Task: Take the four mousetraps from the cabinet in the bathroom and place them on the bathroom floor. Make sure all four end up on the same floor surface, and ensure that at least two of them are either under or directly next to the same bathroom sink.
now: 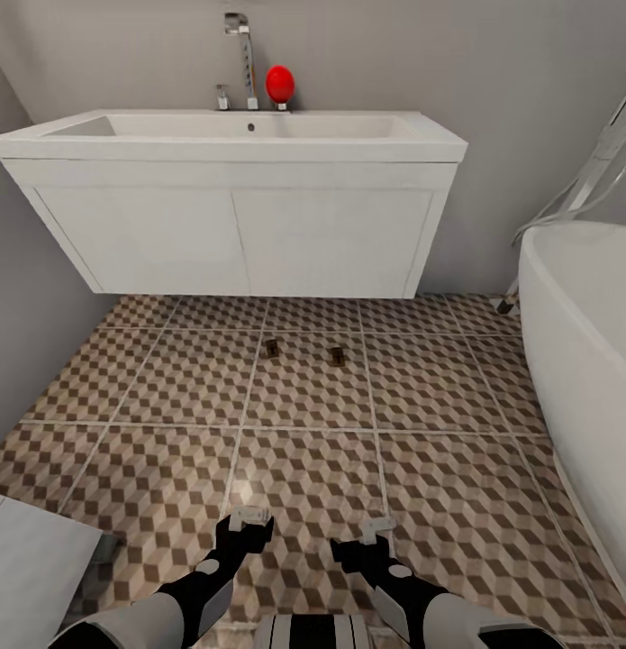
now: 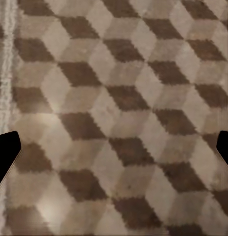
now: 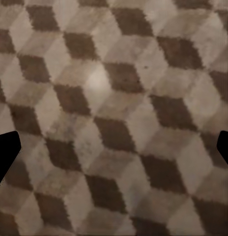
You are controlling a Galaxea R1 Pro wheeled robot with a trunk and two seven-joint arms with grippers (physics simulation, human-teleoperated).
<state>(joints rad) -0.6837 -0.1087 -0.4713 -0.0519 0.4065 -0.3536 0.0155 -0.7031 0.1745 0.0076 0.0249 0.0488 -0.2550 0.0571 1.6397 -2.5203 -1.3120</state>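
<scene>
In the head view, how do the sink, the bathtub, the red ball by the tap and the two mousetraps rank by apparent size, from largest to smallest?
1. sink, widest thing in view.
2. bathtub, cut off by the picture's edge, so its full size is unsure.
3. red ball.
4. left mousetrap and right mousetrap: both tiny and alike, so no ranking between them.

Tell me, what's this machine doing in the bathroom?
It is setting out traps on the cube-patterned tiled floor. Two small brown wooden mousetraps, one beside the other, already lie on the tiles just in front of the wide white wall-hung sink. At this moment it handles nothing: the left end effector and the right end effector are both open and empty, held low over bare tiles. A white oval bathtub stands at the right.
</scene>
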